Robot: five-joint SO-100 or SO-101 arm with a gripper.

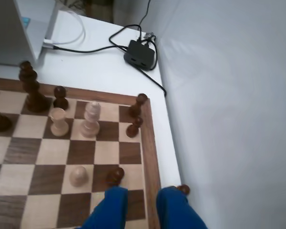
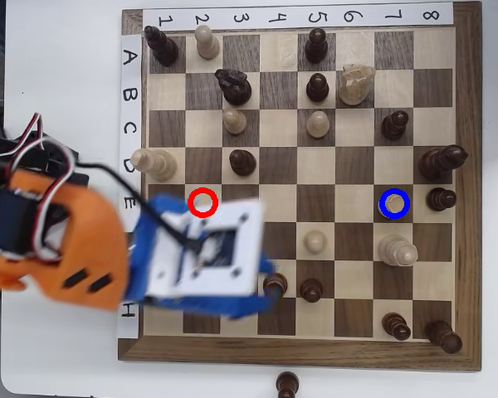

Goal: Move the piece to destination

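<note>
We see the arm (image 2: 58, 249) covering the chessboard's (image 2: 303, 352) lower left, red ring (image 2: 202, 201) just above it, blue ring (image 2: 393, 203) well right.

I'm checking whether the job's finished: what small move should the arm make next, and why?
Probably lift the pincer away from the board: it is nearly closed and empty, a cream pawn already stands in the blue-ringed square, and the red-ringed square looks bare.

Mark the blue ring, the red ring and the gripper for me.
blue ring (image 2: 382, 204): overhead view, left side of the ring's band.
red ring (image 2: 190, 201): overhead view, left side of the ring's band.
gripper (image 1: 143, 194): wrist view, midway between the two blue fingertips.
</note>
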